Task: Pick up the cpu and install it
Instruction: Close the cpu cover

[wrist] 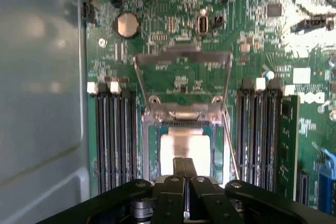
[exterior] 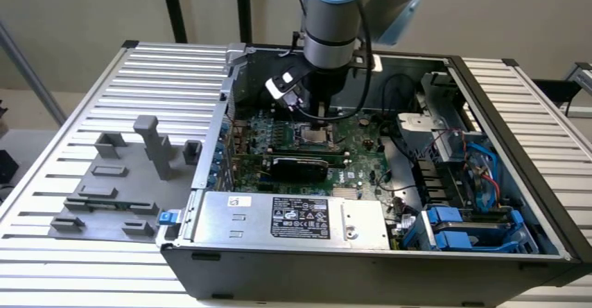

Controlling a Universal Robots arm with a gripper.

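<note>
In the motherboard socket (wrist: pixel 181 115), the cpu (wrist: pixel 185 145) lies flat, below the raised load plate (wrist: pixel 181 57). My gripper (wrist: pixel 184 162) hangs over its near edge, fingers pressed together, pinching nothing visible. Judgement: install step, seating stage. The next move demands no sideways drag on the chip.

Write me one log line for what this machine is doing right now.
claw: shut | position: over cpu | cpu: lying in motherboard socket | latch frame: raised | contact with cpu: unclear
</note>
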